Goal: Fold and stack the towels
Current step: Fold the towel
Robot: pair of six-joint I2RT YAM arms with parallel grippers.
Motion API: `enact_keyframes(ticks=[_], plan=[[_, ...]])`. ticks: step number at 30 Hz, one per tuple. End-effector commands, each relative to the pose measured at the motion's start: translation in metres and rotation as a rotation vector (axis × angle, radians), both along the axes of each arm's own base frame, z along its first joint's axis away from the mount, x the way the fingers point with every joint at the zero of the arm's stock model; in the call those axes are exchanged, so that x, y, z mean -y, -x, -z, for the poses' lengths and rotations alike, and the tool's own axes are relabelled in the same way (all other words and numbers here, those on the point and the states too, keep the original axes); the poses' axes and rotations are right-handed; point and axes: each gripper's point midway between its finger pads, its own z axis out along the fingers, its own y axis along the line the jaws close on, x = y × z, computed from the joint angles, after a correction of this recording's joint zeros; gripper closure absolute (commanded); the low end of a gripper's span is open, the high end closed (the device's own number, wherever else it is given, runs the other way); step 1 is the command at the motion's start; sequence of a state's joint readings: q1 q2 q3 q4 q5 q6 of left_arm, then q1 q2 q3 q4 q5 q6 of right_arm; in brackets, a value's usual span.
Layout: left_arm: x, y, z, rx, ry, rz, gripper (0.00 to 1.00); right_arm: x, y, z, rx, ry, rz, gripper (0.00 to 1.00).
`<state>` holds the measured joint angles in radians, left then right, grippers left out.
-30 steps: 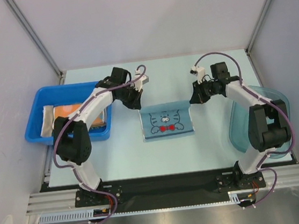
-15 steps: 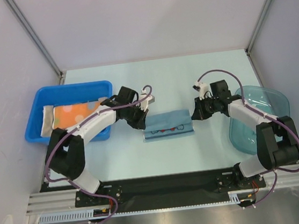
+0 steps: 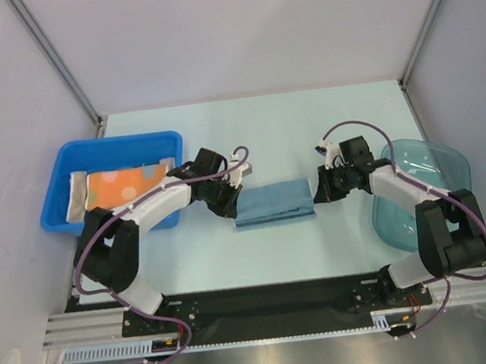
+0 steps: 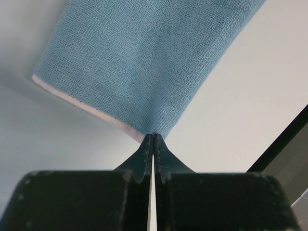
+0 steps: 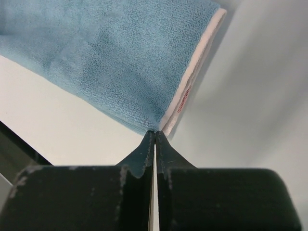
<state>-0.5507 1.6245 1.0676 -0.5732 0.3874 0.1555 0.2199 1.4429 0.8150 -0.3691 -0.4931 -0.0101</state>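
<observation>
A light blue towel (image 3: 272, 203) lies folded in half on the table between the two arms. My left gripper (image 3: 232, 206) is shut on the towel's left corner (image 4: 156, 126), jaws pinched tight on the cloth. My right gripper (image 3: 316, 195) is shut on the towel's right corner (image 5: 153, 124), beside its white hem. An orange towel with pale dots (image 3: 125, 183) lies folded in the blue bin (image 3: 58, 196) at the left, on top of a pale towel (image 3: 77, 194).
A clear teal bin (image 3: 419, 188) stands at the right edge, close behind the right arm. The blue bin sits against the left wall. Grey walls close in the back and sides.
Both grippers carried the towel's far edge toward the near edge and down. The cat-face print, visible a second ago, is now folded inside. The towel lies as a narrow strip.
</observation>
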Motion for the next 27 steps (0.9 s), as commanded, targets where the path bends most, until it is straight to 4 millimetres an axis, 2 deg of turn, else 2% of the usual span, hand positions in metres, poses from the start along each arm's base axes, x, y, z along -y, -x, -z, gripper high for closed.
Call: enact_keyframes(ticks=[1, 8, 11, 12, 14, 15, 19, 20, 23, 24, 25, 27], plan=[[0.005, 0.004, 0.002, -0.004, 0.012, 0.005, 1.0, 0.003, 0.003, -0.008, 0.002, 0.018, 0.037, 1.0], [0.006, 0.014, 0.011, -0.056, 0.003, 0.022, 1.0, 0.0, 0.012, -0.014, -0.011, 0.025, 0.025, 0.99], [0.006, 0.017, 0.012, -0.068, 0.002, 0.024, 1.0, 0.003, 0.015, -0.016, -0.034, 0.039, 0.032, 0.86], [0.005, 0.015, 0.01, -0.06, -0.005, 0.018, 0.99, 0.006, 0.02, -0.015, -0.069, 0.055, 0.038, 0.74], [0.002, 0.017, 0.009, -0.061, -0.024, 0.014, 0.91, 0.007, 0.018, -0.021, -0.081, 0.057, 0.055, 0.65], [0.003, 0.015, 0.003, -0.045, -0.017, 0.013, 0.8, 0.008, 0.022, -0.023, -0.104, 0.058, 0.057, 0.61], [0.008, 0.015, -0.017, -0.023, 0.024, 0.008, 0.62, 0.008, 0.017, -0.04, -0.113, 0.063, 0.095, 0.6], [0.007, 0.013, -0.022, -0.013, 0.026, 0.002, 0.61, 0.005, 0.011, -0.046, -0.098, 0.044, 0.102, 0.6], [0.01, 0.005, -0.035, 0.016, 0.036, -0.029, 0.6, -0.002, -0.003, -0.048, -0.09, 0.015, 0.177, 0.62], [0.012, 0.005, -0.035, 0.006, 0.045, -0.051, 0.6, -0.006, -0.006, -0.044, -0.099, 0.011, 0.187, 0.67], [0.014, -0.001, -0.036, 0.027, 0.047, -0.076, 0.6, -0.01, -0.007, -0.043, -0.108, -0.004, 0.202, 0.67], [0.014, 0.0, -0.029, 0.012, 0.053, -0.106, 0.59, -0.019, -0.012, -0.038, -0.104, -0.02, 0.199, 0.68]])
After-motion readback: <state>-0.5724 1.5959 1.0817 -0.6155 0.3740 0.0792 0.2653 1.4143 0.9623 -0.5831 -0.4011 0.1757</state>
